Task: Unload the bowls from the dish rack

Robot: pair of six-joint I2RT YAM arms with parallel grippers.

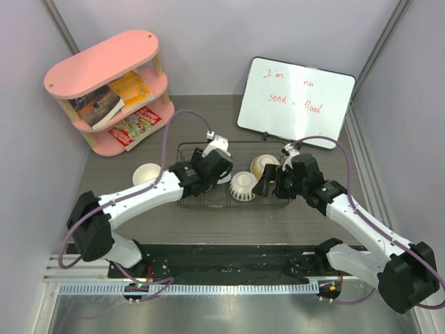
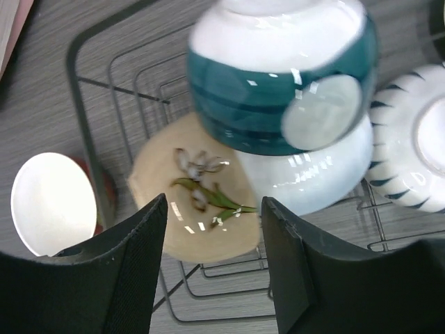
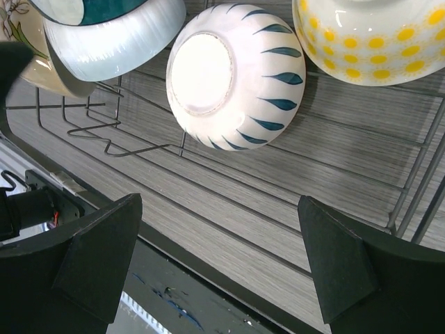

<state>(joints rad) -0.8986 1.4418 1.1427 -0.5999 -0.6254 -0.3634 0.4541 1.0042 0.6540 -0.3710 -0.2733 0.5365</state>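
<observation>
The black wire dish rack point(image 1: 208, 203) holds several bowls. In the left wrist view a cream bowl with a leaf motif point(image 2: 198, 209) leans under a blue-and-white banded bowl point(image 2: 278, 90), with the white ribbed bowl point(image 2: 410, 139) to the right. My left gripper point(image 2: 214, 278) is open, just above the cream bowl's rim; it hovers over the rack's left end point(image 1: 208, 170). My right gripper point(image 3: 219, 271) is open and empty, near the white ribbed bowl point(image 3: 233, 76) and the yellow patterned bowl point(image 3: 368, 38). A red bowl with a white inside point(image 1: 147, 173) stands on the table left of the rack.
A pink shelf point(image 1: 104, 76) with books stands at the back left. A whiteboard point(image 1: 295, 101) leans at the back right. A black mat point(image 1: 229, 261) runs along the near edge between the arm bases.
</observation>
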